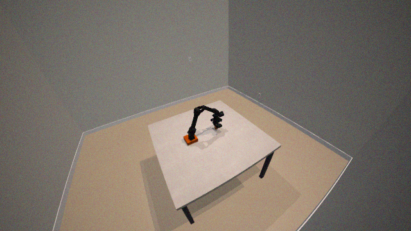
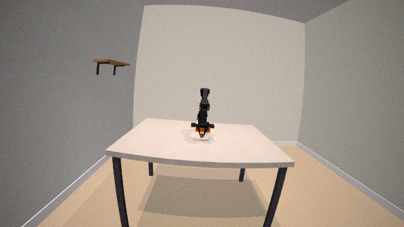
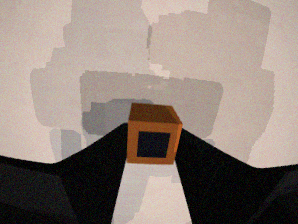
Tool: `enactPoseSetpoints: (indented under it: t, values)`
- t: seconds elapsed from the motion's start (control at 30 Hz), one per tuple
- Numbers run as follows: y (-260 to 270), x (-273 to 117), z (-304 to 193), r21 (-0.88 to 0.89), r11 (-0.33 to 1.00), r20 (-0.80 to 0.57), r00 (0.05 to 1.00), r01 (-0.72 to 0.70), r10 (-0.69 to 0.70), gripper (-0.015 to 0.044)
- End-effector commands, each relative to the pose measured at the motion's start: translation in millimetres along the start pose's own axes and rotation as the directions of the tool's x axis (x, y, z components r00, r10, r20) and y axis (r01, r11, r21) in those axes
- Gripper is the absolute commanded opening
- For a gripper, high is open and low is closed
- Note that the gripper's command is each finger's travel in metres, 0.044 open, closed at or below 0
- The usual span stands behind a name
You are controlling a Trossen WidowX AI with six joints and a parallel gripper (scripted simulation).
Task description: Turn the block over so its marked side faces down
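Note:
The small orange-brown block (image 3: 154, 114) (image 2: 202, 135) (image 1: 216, 128) has a dark square mark (image 3: 153, 144) on the side turned up toward the wrist camera. My gripper (image 3: 150, 131) points down and is shut on the block, one black finger against its left side and the other against its right. In the exterior view the block seems to hang slightly above the table (image 2: 164, 148) (image 1: 205, 170), with a shadow just below it. The block's underside is hidden.
The arm's orange base (image 1: 191, 139) stands on the table behind the block, as seen from the exterior view. Arm shadows fall around the block. A wooden shelf (image 2: 108, 60) is on the wall, away from the table.

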State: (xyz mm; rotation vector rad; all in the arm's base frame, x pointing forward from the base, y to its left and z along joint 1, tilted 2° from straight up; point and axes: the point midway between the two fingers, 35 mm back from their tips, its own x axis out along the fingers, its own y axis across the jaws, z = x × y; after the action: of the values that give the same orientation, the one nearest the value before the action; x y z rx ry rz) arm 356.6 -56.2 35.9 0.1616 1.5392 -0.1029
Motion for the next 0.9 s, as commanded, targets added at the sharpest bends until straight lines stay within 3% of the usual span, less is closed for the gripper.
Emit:
enactPoseSetpoints:
  t: [0.0, 0.87]
  values:
    - [-0.7, -4.5, 0.1, 0.003, 1.0, 0.01, 1.0, 0.005, -0.005, 0.0]
    - [-0.7, 6.1, -0.7, 0.003, 1.0, 0.393, 0.92, 0.005, -0.006, 0.0]
